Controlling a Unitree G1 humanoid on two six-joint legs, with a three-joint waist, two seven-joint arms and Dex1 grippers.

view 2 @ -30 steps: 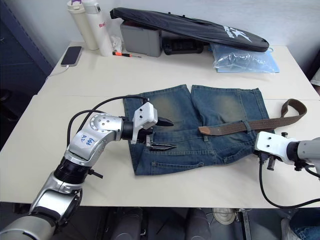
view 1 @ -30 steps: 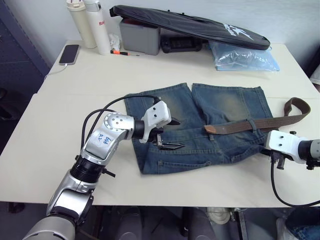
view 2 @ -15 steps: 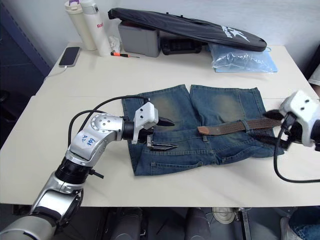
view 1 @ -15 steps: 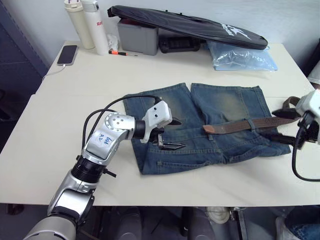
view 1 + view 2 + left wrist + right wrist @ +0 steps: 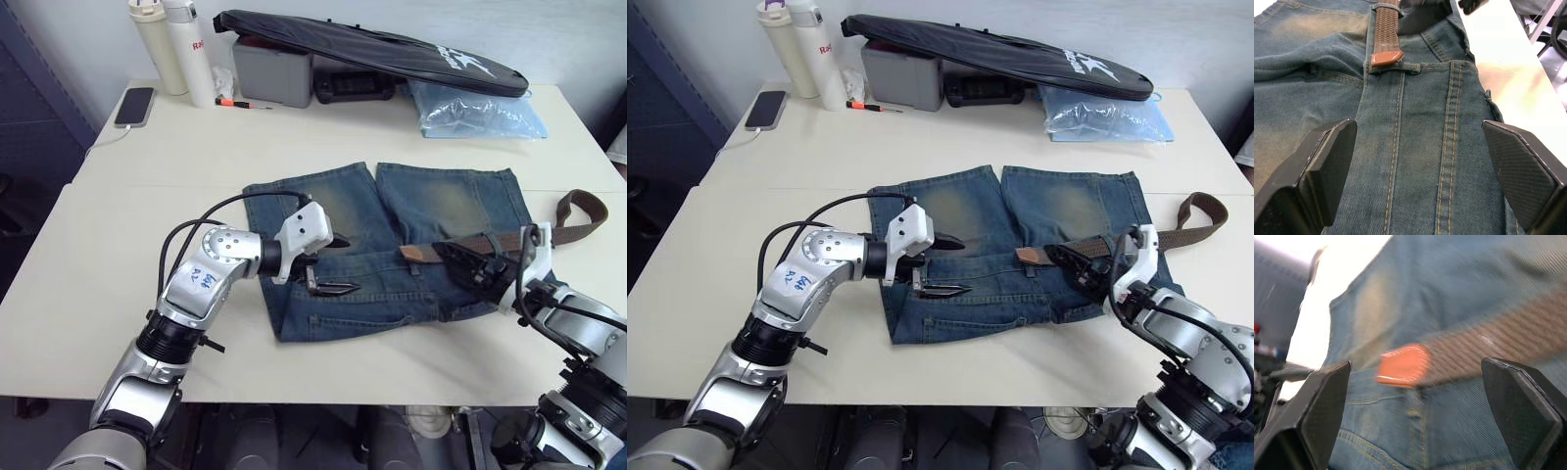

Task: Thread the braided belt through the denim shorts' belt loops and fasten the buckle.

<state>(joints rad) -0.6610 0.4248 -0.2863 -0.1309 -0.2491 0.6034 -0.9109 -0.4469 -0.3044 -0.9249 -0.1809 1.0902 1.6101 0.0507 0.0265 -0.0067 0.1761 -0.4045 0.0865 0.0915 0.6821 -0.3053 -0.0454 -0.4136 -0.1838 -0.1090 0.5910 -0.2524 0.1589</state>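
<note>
**Both grippers open over shorts; belt part-threaded, buckle not made out**

Buckle couldn't be picked out: the belt's far end curled into a loop off the shorts' right side, near the tabletop's right edge, too small to tell metal from strap. Part of the strap was hidden behind the right gripper. Right wrist view was blurred, showing just the tan tip and weave.

The denim shorts (image 5: 392,245) lay flat at the tabletop's middle, waistband toward the front edge. The braided belt (image 5: 1190,211) ran along the waistband's right half, w/ its tan tip (image 5: 1386,57) ending about mid-waistband, just at a belt loop (image 5: 1393,68). One more loop crossed the strap further right.

Left gripper (image 5: 331,264) hovered over the shorts' left half, fingers spread wide, holding nothing; one finger (image 5: 1317,171) each side of the waistband seam in left wrist view. Belt tip was ahead of it, apart. Left arm bent at elbow, reaching in from the front-left.

Right gripper (image 5: 1080,264) sat above the belt just right of the tip, jaws wide apart, empty. Right arm came in from the front-right corner, forearm angled toward the centre.
</note>
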